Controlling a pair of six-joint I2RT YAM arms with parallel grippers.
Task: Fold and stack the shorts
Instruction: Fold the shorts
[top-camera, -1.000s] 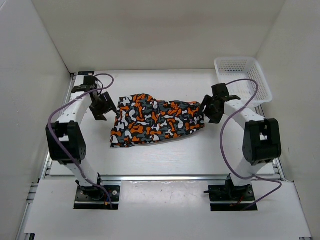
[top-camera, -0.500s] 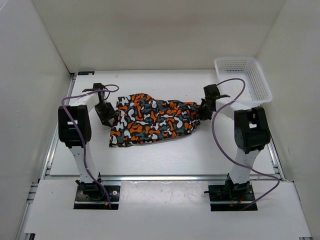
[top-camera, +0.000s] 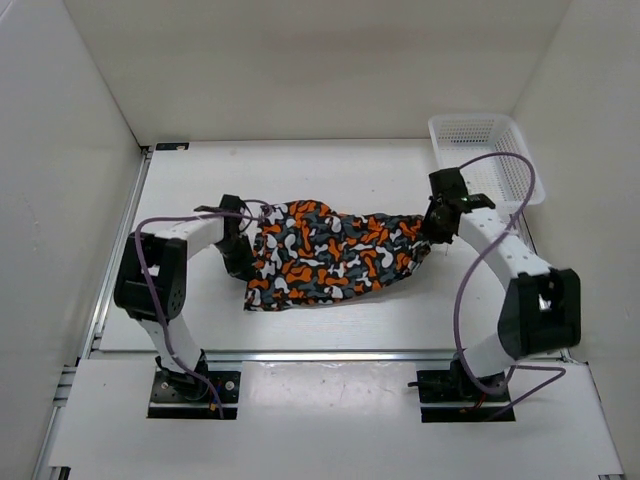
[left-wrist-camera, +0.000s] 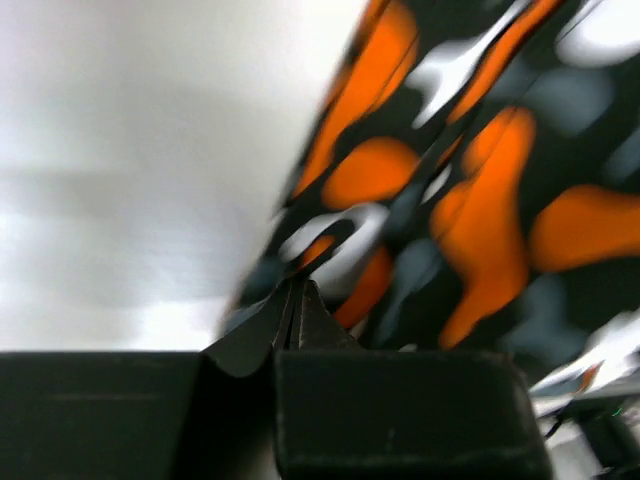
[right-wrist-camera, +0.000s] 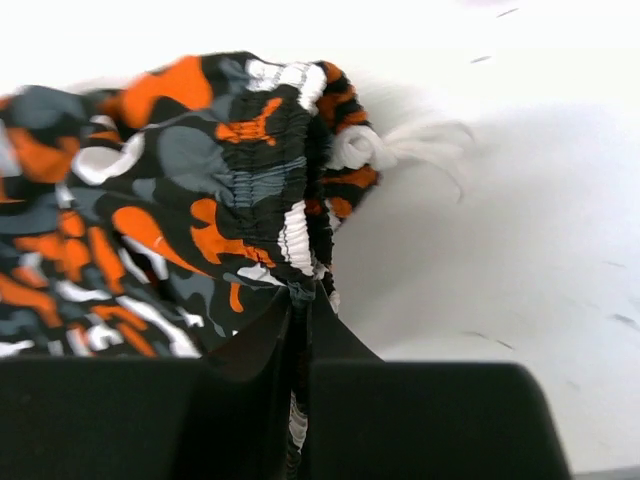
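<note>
The camouflage shorts (top-camera: 330, 255) hang stretched between my two grippers over the middle of the white table, their lower left corner resting on it. My left gripper (top-camera: 240, 250) is shut on the cloth's left edge; in its wrist view the fingertips (left-wrist-camera: 297, 298) pinch the hem of the shorts (left-wrist-camera: 480, 180). On the right, my other gripper (top-camera: 434, 222) is shut on the elastic waistband (right-wrist-camera: 295, 215), which bunches between its fingertips (right-wrist-camera: 302, 300). A white drawstring (right-wrist-camera: 410, 145) trails beside the waistband.
A white plastic mesh basket (top-camera: 487, 160) stands at the back right corner, just behind the right arm. White walls close in the table on the left, back and right. Purple cables loop off both arms.
Both grippers have shut on the shorts' ends. The shorts have shifted right and toward the front, with both arms moving along.
</note>
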